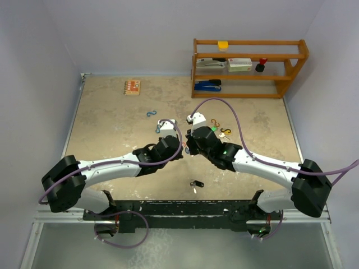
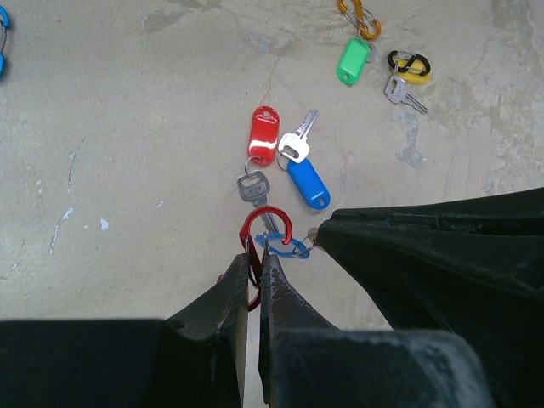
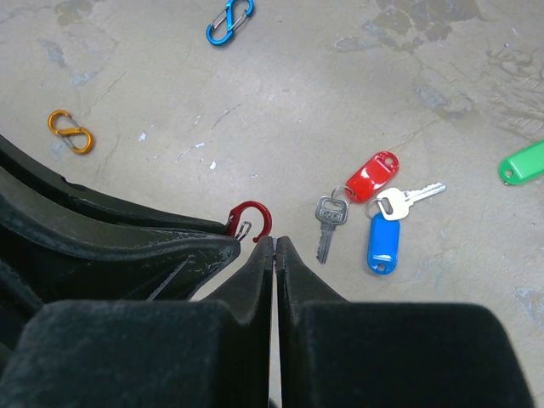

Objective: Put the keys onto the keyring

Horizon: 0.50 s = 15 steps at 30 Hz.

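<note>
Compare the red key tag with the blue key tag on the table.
The red key tag carries a grey-headed key; the blue key tag carries a white-headed key. In the right wrist view the red tag lies slanted, the blue tag straight up and down. Both are rounded oblong plastic tags lying flat on the table.

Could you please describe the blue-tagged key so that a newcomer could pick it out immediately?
On the table, find where the left gripper and right gripper meet. Just beyond their tips lie two tagged keys side by side. The blue-tagged key has a bright silver blade and white head; its neighbour, the red-tagged key, is dull grey.
</note>
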Each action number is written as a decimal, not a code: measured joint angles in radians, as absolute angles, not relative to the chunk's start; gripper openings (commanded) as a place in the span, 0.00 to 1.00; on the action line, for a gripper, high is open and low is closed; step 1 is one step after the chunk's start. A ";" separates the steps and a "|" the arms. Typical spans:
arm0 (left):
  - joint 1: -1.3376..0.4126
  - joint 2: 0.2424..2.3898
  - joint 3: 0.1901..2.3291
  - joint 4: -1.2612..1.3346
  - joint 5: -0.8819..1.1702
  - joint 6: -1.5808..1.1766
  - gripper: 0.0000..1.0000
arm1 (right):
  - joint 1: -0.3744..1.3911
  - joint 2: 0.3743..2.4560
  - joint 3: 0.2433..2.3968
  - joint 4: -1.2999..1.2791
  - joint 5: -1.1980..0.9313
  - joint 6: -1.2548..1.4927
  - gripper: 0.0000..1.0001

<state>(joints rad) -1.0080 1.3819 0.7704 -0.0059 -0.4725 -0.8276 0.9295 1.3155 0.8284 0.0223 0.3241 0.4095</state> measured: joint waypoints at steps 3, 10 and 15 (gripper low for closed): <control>-1.008 1.382 0.770 -0.003 -0.472 -0.828 0.00 | 0.929 1.316 0.828 0.022 0.324 0.411 0.00; -1.008 1.389 0.770 0.004 -0.471 -0.828 0.00 | 0.929 1.316 0.828 0.025 0.324 0.413 0.00; -1.008 1.395 0.770 0.007 -0.468 -0.828 0.00 | 0.929 1.316 0.830 0.029 0.324 0.413 0.00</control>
<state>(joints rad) -1.0080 1.3952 0.7704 0.0071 -0.4679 -0.8280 0.9295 1.3159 0.8303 0.0292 0.3241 0.4129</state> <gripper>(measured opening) 0.021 0.008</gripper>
